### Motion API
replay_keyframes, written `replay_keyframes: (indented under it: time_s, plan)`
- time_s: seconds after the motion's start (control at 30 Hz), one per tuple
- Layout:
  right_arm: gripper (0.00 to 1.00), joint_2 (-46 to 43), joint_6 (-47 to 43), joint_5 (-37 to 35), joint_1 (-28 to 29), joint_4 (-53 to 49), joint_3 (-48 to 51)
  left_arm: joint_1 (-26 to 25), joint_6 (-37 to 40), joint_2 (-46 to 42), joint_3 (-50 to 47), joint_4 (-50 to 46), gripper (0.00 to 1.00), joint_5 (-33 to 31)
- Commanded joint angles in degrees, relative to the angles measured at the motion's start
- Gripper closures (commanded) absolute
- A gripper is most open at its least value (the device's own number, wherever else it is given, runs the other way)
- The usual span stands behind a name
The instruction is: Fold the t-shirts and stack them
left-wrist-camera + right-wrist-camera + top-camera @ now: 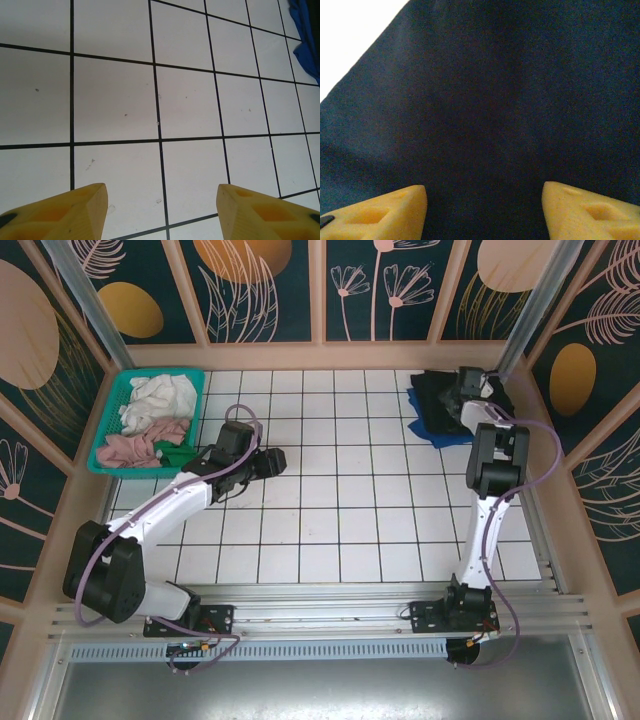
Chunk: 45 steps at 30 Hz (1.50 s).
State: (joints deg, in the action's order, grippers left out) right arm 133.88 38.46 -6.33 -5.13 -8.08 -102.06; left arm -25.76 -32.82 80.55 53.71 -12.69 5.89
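A black t-shirt lies folded at the back right of the tiled table, on top of a royal-blue t-shirt whose edge sticks out toward the front. My right gripper hangs over the black shirt. In the right wrist view its yellow fingers stand apart, open, close above the dark cloth, and nothing is pinched between them. My left gripper is open over bare tiles at the left middle, its fingertips wide apart. The blue shirt shows at the far right of the left wrist view.
A teal mesh basket at the back left holds white, pink and green cloth. Wooden-framed patterned walls close in the back and sides. White tiles lie between the arms. A metal rail runs along the near edge.
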Motion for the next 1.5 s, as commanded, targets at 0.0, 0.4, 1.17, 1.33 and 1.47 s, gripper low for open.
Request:
replay_keyframes:
  time_s: [0.0, 0.4, 1.17, 1.33, 1.47]
  plan:
    - [0.36, 1.4, 5.2, -0.4, 2.1, -11.8, -1.9, 0.5, 0.4, -1.0, 0.5, -1.7, 0.4, -1.1]
    - [0.07, -31.5, -2.4, -1.6, 3.7, -3.5, 25.4, 0.5, 2.7, -4.8, 7.2, -7.1, 0.01, -13.0]
    - [0.01, -69.0, -23.8, -16.4, 27.3, 22.9, 73.3, 10.0, 7.0, -24.1, -12.3, 4.9, 0.01, -33.6]
    - [0.01, -70.6, -32.1, -27.0, 23.6, 30.3, 77.5, 10.0, 16.1, -37.1, -31.4, 22.5, 0.01, -42.6]
    - [0.01, -71.1, -30.2, -16.0, 12.1, 35.3, 82.0, 10.0, 22.8, -37.9, -44.2, 38.3, 0.01, -39.4]
